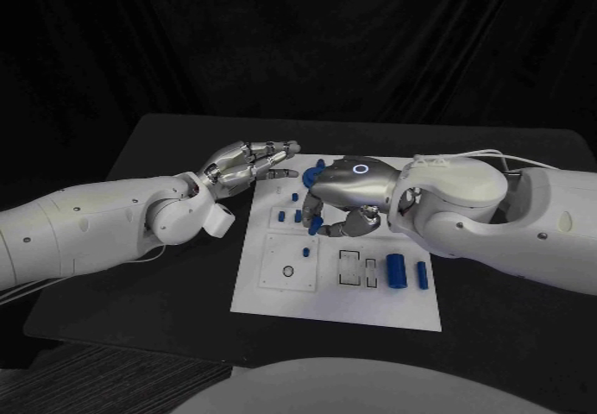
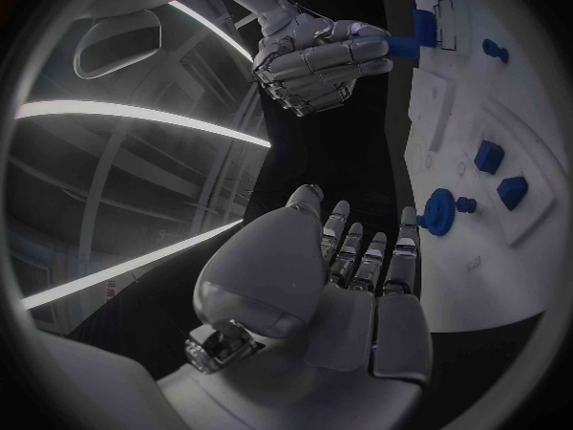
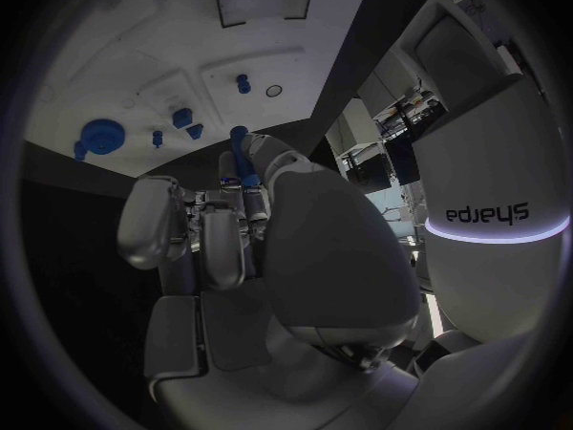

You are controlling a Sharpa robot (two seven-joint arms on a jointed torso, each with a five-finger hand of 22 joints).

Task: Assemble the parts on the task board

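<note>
a white, flat rectangular task board (image 1: pixel 342 297) lies in the middle of a matte black tabletop (image 1: pixel 137 285), its surface cut with shallow recesses and outlined slots. near its front edge two blue cylinders, a larger one (image 1: pixel 397 270) and a slimmer one (image 1: pixel 423 273), lie side by side, just beside a pair of narrow rectangular slots (image 1: pixel 357 267) that hold nothing, while a small round hole (image 1: pixel 289 271) sits in a square panel toward the board's left side with a short blue peg (image 1: pixel 306 253) just beyond it. the left wrist view shows a round blue disc-shaped part (image 2: pixel 438 210) with a small knob beside it, plus two blocky blue pieces (image 2: pixel 488 156) seated on the board's far end. the left robot hand (image 1: pixel 245 161), silver and segmented, hovers at the board's far left corner with its fingers straight, held close side by side and holding nothing. the right robot hand (image 1: pixel 342 194), smooth grey at the back with a glowing ring, is poised over the upper middle of the board, its fingers curled around a slim blue pin (image 3: pixel 243 159), which stands pinched between its fingertips in the right wrist view. from the left wrist camera the same right robot hand appears with a blue part (image 2: pixel 414 29) at its fingertips, held well above the board.
</note>
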